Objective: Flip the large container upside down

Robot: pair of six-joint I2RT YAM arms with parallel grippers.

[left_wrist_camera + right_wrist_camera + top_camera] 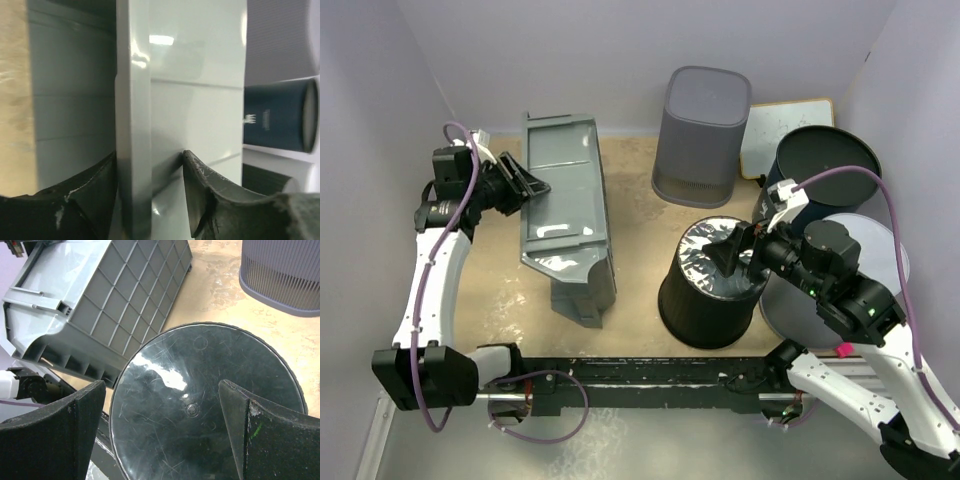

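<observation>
Fingers of the left gripper straddle one wall of the large grey container, jaws parted and one pad clear of it, so steadying rather than clamping, I judge. That container lies tipped on its side at ten o'clock, gridded base towards three o'clock, half turned. Right gripper gapes over an upturned black bucket at four o'clock, holding nothing. White mark on the dark blue tub: unreadable.

Grey moulded-plastic crate, left of centre: uniform mid-grey, glossy inside, square grid ribbing on the underside.
Black round plastic bucket, lower centre: glossy black base with fine pale scratches.
Grey-violet plastic bin, upper centre: fine vertical ribbing.
Navy cylindrical tub, right edge of the left wrist view: small white emblem.
Tabletop: mottled tan.
Cable, right: purple.
</observation>
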